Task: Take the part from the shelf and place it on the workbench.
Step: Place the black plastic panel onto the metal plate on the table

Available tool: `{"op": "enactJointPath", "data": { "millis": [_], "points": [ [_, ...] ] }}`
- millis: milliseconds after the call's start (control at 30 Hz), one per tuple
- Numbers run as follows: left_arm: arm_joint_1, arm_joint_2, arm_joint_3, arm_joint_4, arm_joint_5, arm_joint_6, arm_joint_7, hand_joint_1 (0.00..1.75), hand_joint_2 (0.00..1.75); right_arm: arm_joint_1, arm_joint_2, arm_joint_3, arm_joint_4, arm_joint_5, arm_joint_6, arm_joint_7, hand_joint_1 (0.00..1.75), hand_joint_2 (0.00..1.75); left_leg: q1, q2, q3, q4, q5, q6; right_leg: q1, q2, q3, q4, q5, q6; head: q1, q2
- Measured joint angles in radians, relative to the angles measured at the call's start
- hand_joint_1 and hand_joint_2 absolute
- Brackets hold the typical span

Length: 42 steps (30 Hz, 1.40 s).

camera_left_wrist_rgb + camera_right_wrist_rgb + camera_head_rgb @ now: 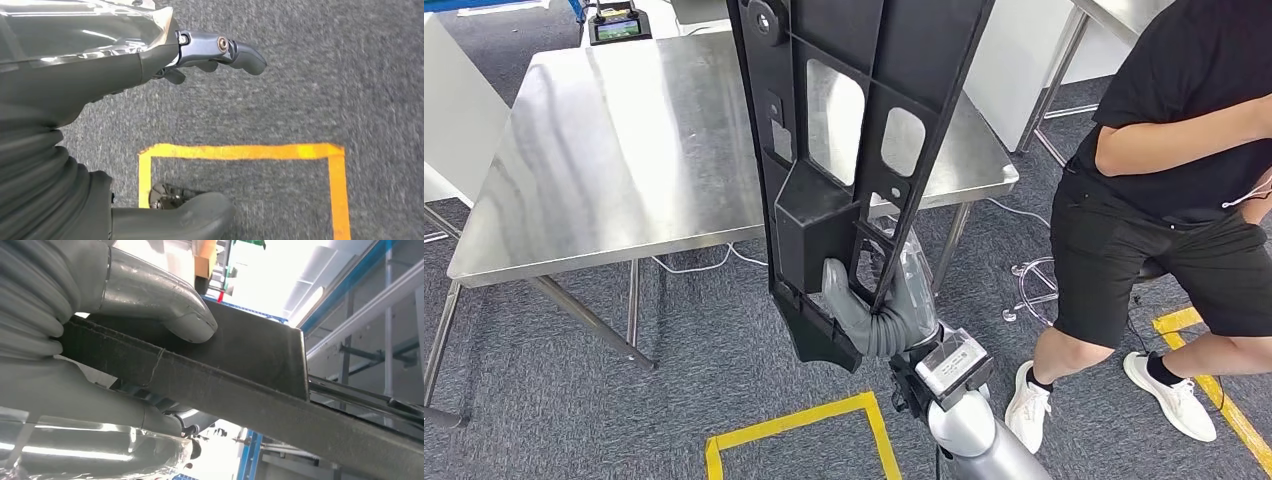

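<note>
A long black plastic part (844, 130) with cut-out windows stands nearly upright in front of me. My right hand (886, 300) grips it near its lower end, thumb on the near face and fingers behind it. Up close, the right wrist view has the thumb (165, 305) pressed on the part's dark edge (240, 390). Behind the part is the steel workbench (624, 150), bare on top. My left hand (215, 50) hangs over the carpet with its fingers apart and nothing in it.
A person in black clothes and white shoes (1169, 200) sits on a stool close to my right. Yellow tape (794, 425) marks a square on the grey carpet. A small device (619, 25) stands at the workbench's far edge.
</note>
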Motion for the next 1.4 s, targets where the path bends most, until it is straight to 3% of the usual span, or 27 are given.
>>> {"op": "enactJointPath", "data": {
  "millis": [33, 100, 133, 167, 200, 267, 333, 400, 500, 567, 633, 667, 700, 733, 800, 867, 1000, 1067, 1133, 1167, 1200, 1233, 1300, 1333, 1400],
  "points": [
    [0.0, 0.0, 0.0, 0.0, 0.0, 0.0, 0.0, 0.0, 1.75, 0.0, 0.001, 0.0, 0.0, 0.0, 0.0, 0.0, 1.75, 1.75, 0.002, 0.001, -0.024, 0.05, -0.023, -0.003, -0.001, 0.0, 0.006, -0.001, -0.004, -0.007, 0.0, 0.0],
    [0.001, 0.0, 0.0, 0.0, -0.001, 0.0, 0.0, 0.0, 1.75, 0.0, 0.001, 0.0, 0.001, 0.0, 0.0, 0.0, 1.75, 1.75, 0.002, 0.002, -0.104, 0.189, -0.077, -0.007, 0.003, -0.001, 0.016, -0.001, -0.013, -0.02, -0.001, 0.0],
    [0.002, 0.001, 0.0, 0.0, -0.001, 0.0, 0.0, 0.0, 1.75, 0.0, 0.002, 0.0, 0.001, 0.0, 0.0, 0.0, 1.75, 1.75, 0.002, 0.002, -0.143, 0.245, -0.088, -0.007, 0.006, -0.001, 0.021, -0.001, -0.018, -0.024, -0.001, 0.0],
    [0.003, 0.001, 0.0, 0.0, -0.001, 0.0, 0.001, 0.0, 1.75, 0.001, 0.002, 0.0, 0.003, 0.0, 0.0, 0.0, 1.75, 1.75, 0.002, 0.002, -0.169, 0.267, -0.077, -0.006, 0.008, 0.0, 0.027, -0.001, -0.023, -0.026, -0.001, 0.0],
    [0.003, 0.001, 0.001, 0.0, -0.001, 0.001, 0.001, 0.0, 1.75, 0.001, 0.002, 0.001, 0.004, 0.0, 0.0, 0.0, 1.75, 1.75, 0.002, 0.002, -0.175, 0.251, -0.047, -0.002, 0.01, 0.002, 0.034, -0.001, -0.029, -0.027, -0.001, 0.0],
    [0.003, 0.001, 0.002, 0.0, -0.001, 0.002, 0.002, 0.0, 1.75, 0.0, 0.002, 0.001, 0.006, 0.0, 0.0, 0.0, 1.75, 1.75, 0.0, 0.002, -0.14, 0.132, 0.047, 0.01, 0.013, 0.005, 0.052, -0.001, -0.043, -0.023, 0.0, 0.0],
    [0.001, 0.002, 0.003, 0.0, -0.001, 0.004, 0.002, 0.0, 1.75, -0.001, 0.004, 0.001, 0.008, 0.0, 0.0, 0.0, 1.75, 1.75, -0.008, 0.003, -0.095, 0.029, 0.094, 0.023, 0.018, 0.006, 0.062, -0.001, -0.055, -0.015, 0.0, 0.0],
    [0.001, 0.003, 0.005, 0.0, -0.001, 0.005, 0.004, 0.0, 1.75, -0.002, 0.006, 0.001, 0.01, 0.0, 0.001, 0.0, 1.75, 1.75, -0.016, 0.003, -0.081, 0.002, 0.088, 0.03, 0.021, 0.007, 0.062, -0.001, -0.061, -0.004, 0.0, 0.0],
    [0.001, 0.001, 0.006, -0.001, -0.003, 0.006, 0.004, 0.0, 1.75, -0.003, 0.009, 0.001, 0.011, 0.0, 0.002, 0.001, 1.75, 1.75, -0.014, 0.002, -0.064, -0.016, 0.087, 0.042, 0.02, 0.003, 0.053, 0.021, -0.077, 0.008, 0.0, 0.0],
    [0.0, 0.0, 0.008, -0.002, -0.006, 0.006, 0.004, 0.0, 1.75, -0.005, 0.01, 0.001, 0.013, 0.0, 0.002, 0.0, 1.75, 1.75, -0.011, 0.002, -0.049, -0.026, 0.083, 0.053, 0.018, 0.001, -0.001, 0.124, -0.115, 0.007, 0.002, 0.0],
    [-0.001, 0.0, 0.01, -0.002, -0.007, 0.007, 0.005, 0.0, 1.75, -0.004, 0.009, 0.001, 0.017, 0.0, 0.002, 0.0, 1.75, 1.75, -0.012, 0.002, -0.041, -0.026, 0.074, 0.059, 0.016, 0.001, -0.091, 0.266, -0.153, 0.009, 0.002, 0.0],
    [-0.001, 0.0, 0.011, -0.002, -0.008, 0.007, 0.005, 0.0, 1.75, -0.003, 0.009, 0.001, 0.019, 0.0, 0.002, 0.0, 1.75, 1.75, -0.012, 0.001, -0.036, -0.026, 0.068, 0.059, 0.015, 0.001, -0.121, 0.302, -0.153, 0.015, 0.002, 0.0],
    [-0.001, -0.001, 0.013, -0.002, -0.009, 0.008, 0.006, 0.0, 1.75, -0.002, 0.008, 0.001, 0.022, 0.0, 0.002, 0.0, 1.75, 1.75, -0.013, 0.0, -0.029, -0.026, 0.063, 0.058, 0.014, 0.001, -0.131, 0.299, -0.135, 0.024, 0.002, 0.0],
    [-0.001, -0.002, 0.014, -0.002, -0.01, 0.008, 0.006, 0.0, 1.75, -0.002, 0.008, 0.001, 0.024, 0.0, 0.002, 0.0, 1.75, 1.75, -0.012, -0.002, -0.021, -0.026, 0.057, 0.056, 0.012, 0.0, -0.118, 0.252, -0.101, 0.034, 0.002, 0.0],
    [-0.001, -0.004, 0.015, -0.002, -0.014, 0.009, 0.007, 0.0, 1.75, -0.002, 0.009, 0.001, 0.025, 0.0, 0.002, 0.0, 1.75, 1.75, -0.015, -0.004, -0.003, -0.024, 0.041, 0.047, 0.01, -0.004, -0.058, 0.101, -0.024, 0.047, 0.002, 0.0],
    [-0.002, -0.004, 0.017, -0.002, -0.018, 0.01, 0.009, 0.0, 1.75, -0.003, 0.01, 0.001, 0.027, 0.0, 0.002, 0.0, 1.75, 1.75, -0.019, -0.005, 0.007, -0.022, 0.025, 0.035, 0.011, -0.006, -0.019, 0.014, 0.009, 0.034, 0.002, 0.0],
    [-0.004, -0.005, 0.019, -0.003, -0.019, 0.011, 0.01, 0.0, 1.75, -0.003, 0.015, 0.001, 0.027, 0.0, 0.002, 0.0, 1.75, 1.75, -0.012, -0.001, 0.009, -0.004, 0.003, 0.013, 0.007, -0.001, -0.004, 0.002, 0.001, -0.006, 0.001, 0.0],
    [-0.005, -0.005, 0.02, -0.004, -0.02, 0.011, 0.01, 0.0, 1.75, -0.005, 0.019, 0.001, 0.028, 0.0, 0.002, 0.0, 1.75, 1.75, -0.008, 0.001, -0.034, 0.084, -0.036, 0.003, 0.004, -0.001, 0.011, -0.002, -0.007, -0.023, 0.0, 0.0],
    [-0.003, -0.005, 0.022, -0.004, -0.02, 0.011, 0.01, 0.0, 1.75, -0.005, 0.021, 0.001, 0.03, 0.0, 0.002, 0.0, 1.75, 1.75, -0.007, 0.001, -0.118, 0.217, -0.083, -0.003, 0.006, -0.001, 0.022, -0.002, -0.018, -0.033, -0.001, 0.0],
    [-0.002, -0.005, 0.022, -0.004, -0.02, 0.011, 0.011, 0.0, 1.75, -0.004, 0.021, 0.001, 0.031, 0.0, 0.002, 0.0, 1.75, 1.75, -0.007, 0.001, -0.155, 0.26, -0.086, -0.005, 0.007, -0.001, 0.028, -0.002, -0.025, -0.035, -0.001, 0.0],
    [-0.001, -0.005, 0.023, -0.004, -0.02, 0.011, 0.011, 0.0, 1.75, -0.003, 0.021, 0.001, 0.032, 0.0, 0.002, 0.0, 1.75, 1.75, -0.007, 0.002, -0.174, 0.267, -0.066, -0.005, 0.008, 0.001, 0.037, -0.002, -0.032, -0.034, -0.001, 0.0],
    [0.0, -0.005, 0.023, -0.004, -0.02, 0.011, 0.011, 0.0, 1.75, -0.003, 0.021, 0.001, 0.033, 0.0, 0.002, 0.0, 1.75, 1.75, -0.007, 0.002, -0.172, 0.232, -0.025, -0.002, 0.008, 0.002, 0.048, -0.002, -0.04, -0.031, -0.001, 0.0],
    [0.0, -0.005, 0.024, -0.003, -0.02, 0.01, 0.011, 0.0, 1.75, -0.004, 0.021, 0.001, 0.033, 0.001, 0.003, 0.0, 1.75, 1.75, -0.008, 0.002, -0.127, 0.101, 0.069, 0.007, 0.01, 0.004, 0.072, -0.003, -0.059, -0.025, 0.0, 0.0],
    [-0.001, -0.004, 0.024, -0.003, -0.021, 0.009, 0.011, 0.0, 1.75, -0.005, 0.021, 0.001, 0.034, 0.001, 0.003, 0.0, 1.75, 1.75, -0.011, 0.002, -0.103, 0.045, 0.092, 0.013, 0.013, 0.005, 0.079, -0.003, -0.068, -0.02, 0.0, 0.0],
    [-0.002, -0.004, 0.024, -0.003, -0.022, 0.009, 0.01, 0.0, 1.75, -0.007, 0.021, 0.001, 0.034, 0.001, 0.004, 0.0, 1.75, 1.75, -0.018, 0.002, -0.082, 0.001, 0.09, 0.029, 0.018, 0.005, 0.087, -0.005, -0.078, -0.006, 0.0, 0.0]
  ]
}}
